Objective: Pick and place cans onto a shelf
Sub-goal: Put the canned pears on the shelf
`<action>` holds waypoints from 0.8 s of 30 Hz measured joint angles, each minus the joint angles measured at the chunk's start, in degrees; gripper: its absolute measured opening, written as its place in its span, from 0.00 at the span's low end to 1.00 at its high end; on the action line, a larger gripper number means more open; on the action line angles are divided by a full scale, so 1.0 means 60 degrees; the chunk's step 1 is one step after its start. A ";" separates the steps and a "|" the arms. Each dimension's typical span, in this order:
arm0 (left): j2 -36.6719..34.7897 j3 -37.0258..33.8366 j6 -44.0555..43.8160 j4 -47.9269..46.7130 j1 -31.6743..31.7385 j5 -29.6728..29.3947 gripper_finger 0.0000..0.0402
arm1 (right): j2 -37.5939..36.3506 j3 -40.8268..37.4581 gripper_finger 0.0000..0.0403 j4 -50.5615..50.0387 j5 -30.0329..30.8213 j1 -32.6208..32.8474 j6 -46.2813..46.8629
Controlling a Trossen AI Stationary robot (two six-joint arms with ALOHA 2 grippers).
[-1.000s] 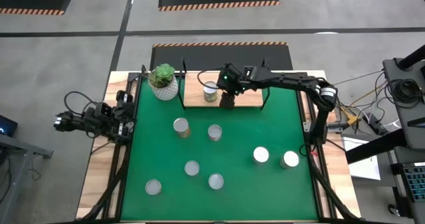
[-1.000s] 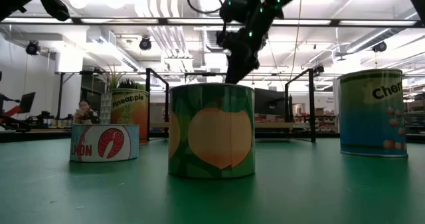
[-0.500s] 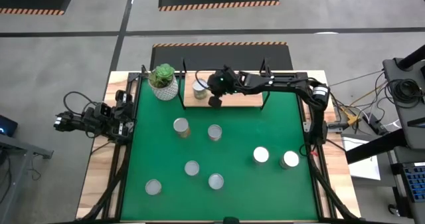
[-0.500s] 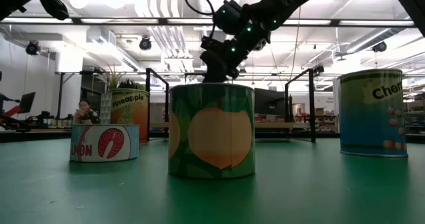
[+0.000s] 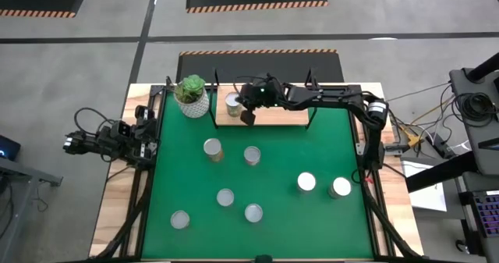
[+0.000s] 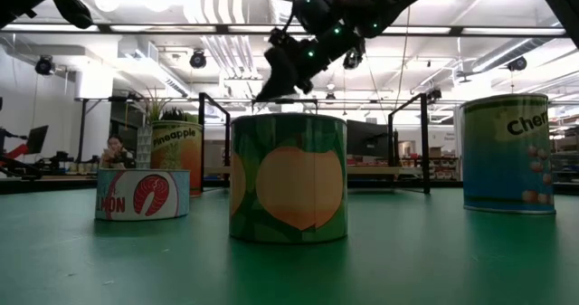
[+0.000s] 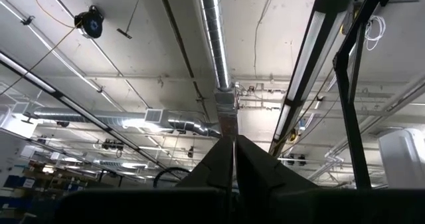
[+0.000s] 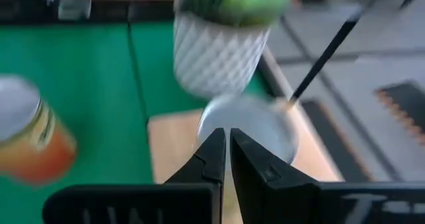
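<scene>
Right claw hangs over the shelf at the bench's far edge, fingers pinched together on nothing, just beside the one can already standing at the shelf's end nearest the white plant pot. Left claw is likewise closed and empty, parked off the bench's left edge.

Seven cans wait on the green mat: two near the middle, three toward the near edge, and two by the right edge.

These are stiff metal tins, probably weighty if full, with smooth sides that could slip; a firm pinch across the body below the rim looks safest, kept upright. The squat one offers less wall to grip.

From bench height, a tall can reads "Pineapple", a blue one begins "Che", and the squat can shows a fish with letters ending "ON", likely salmon though partly cut off. The nearest can shows only orange fruit, no legible words.
</scene>
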 joint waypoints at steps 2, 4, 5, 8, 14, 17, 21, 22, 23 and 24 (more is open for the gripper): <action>0.0000 0.0000 0.0004 0.0013 0.0004 -0.0002 0.00 | 0.0030 0.0004 0.03 0.0591 -0.0007 -0.0048 -0.0040; 0.0000 0.0000 0.0138 0.0013 0.0002 -0.0002 0.00 | 0.0081 0.0011 0.02 0.0990 -0.0096 -0.0110 -0.0025; 0.0000 0.0000 0.0239 0.0011 0.0002 -0.0002 0.00 | 0.0136 0.0011 0.02 0.1123 -0.0224 -0.0128 0.0005; -0.0003 0.0000 0.0324 0.0013 0.0001 -0.0006 0.00 | 0.0408 0.0140 0.02 0.1305 -0.0561 -0.0194 0.0205; -0.0004 0.0000 0.0331 0.0018 0.0002 -0.0006 0.00 | 0.1113 0.1497 0.02 -0.0002 -0.0575 -0.0205 -0.0101; -0.0004 0.0000 0.0331 0.0020 0.0003 -0.0006 0.00 | 0.1450 0.2785 0.02 -0.1767 -0.0573 -0.0213 -0.0458; -0.0004 0.0000 0.0459 0.0017 0.0000 -0.0006 0.00 | 0.1930 0.4499 0.02 -0.4285 -0.0572 -0.0236 -0.0917; -0.0004 0.0000 0.0488 0.0017 0.0000 -0.0008 0.00 | 0.2066 0.4856 0.02 -0.4843 -0.0577 -0.0246 -0.0980; -0.0004 0.0000 0.0495 0.0017 0.0003 -0.0006 0.00 | 0.2182 0.5168 0.02 -0.5302 -0.0576 -0.0251 -0.1008; -0.0004 0.0000 0.0495 0.0017 0.0000 -0.0006 0.00 | 0.2287 0.5398 0.02 -0.5619 -0.0582 -0.0266 -0.1024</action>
